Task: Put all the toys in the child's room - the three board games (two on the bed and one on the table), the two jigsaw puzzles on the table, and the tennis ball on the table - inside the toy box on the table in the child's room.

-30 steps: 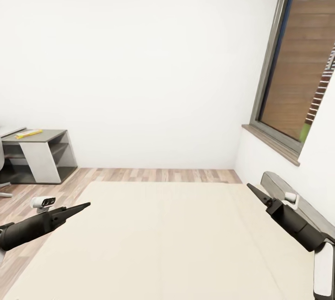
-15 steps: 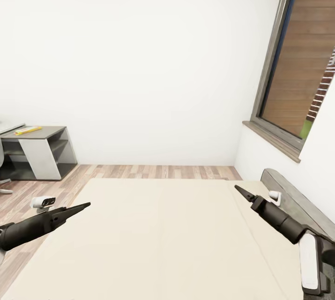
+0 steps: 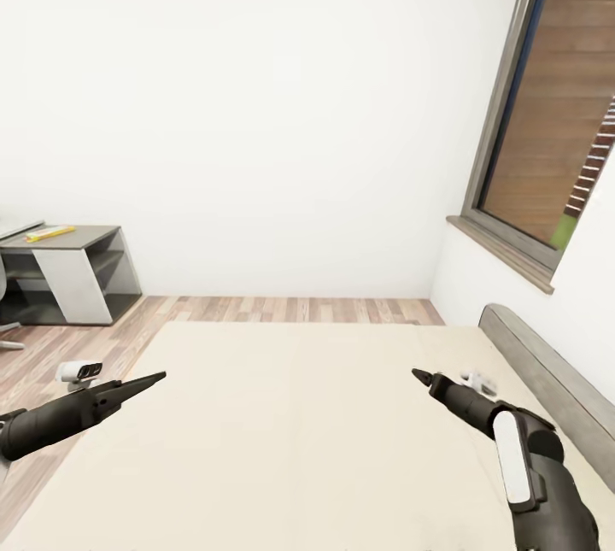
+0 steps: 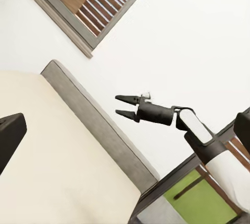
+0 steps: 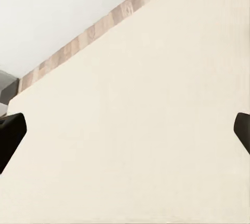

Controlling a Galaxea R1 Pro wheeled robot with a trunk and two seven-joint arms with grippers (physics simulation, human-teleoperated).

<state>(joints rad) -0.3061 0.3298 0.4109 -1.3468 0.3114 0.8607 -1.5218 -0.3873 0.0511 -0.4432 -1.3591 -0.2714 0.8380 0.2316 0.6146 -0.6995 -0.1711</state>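
Both arms are hovering over the bare beige bed [image 3: 299,423]. The right gripper [image 4: 125,106] is holding its jaws apart, empty; the left gripper's [image 3: 158,378] jaw state is unclear. The desk [image 3: 73,237] is standing far left.

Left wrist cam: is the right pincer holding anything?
No: the right pincer hangs with its two black fingers spread apart and nothing between them, in front of the white wall.
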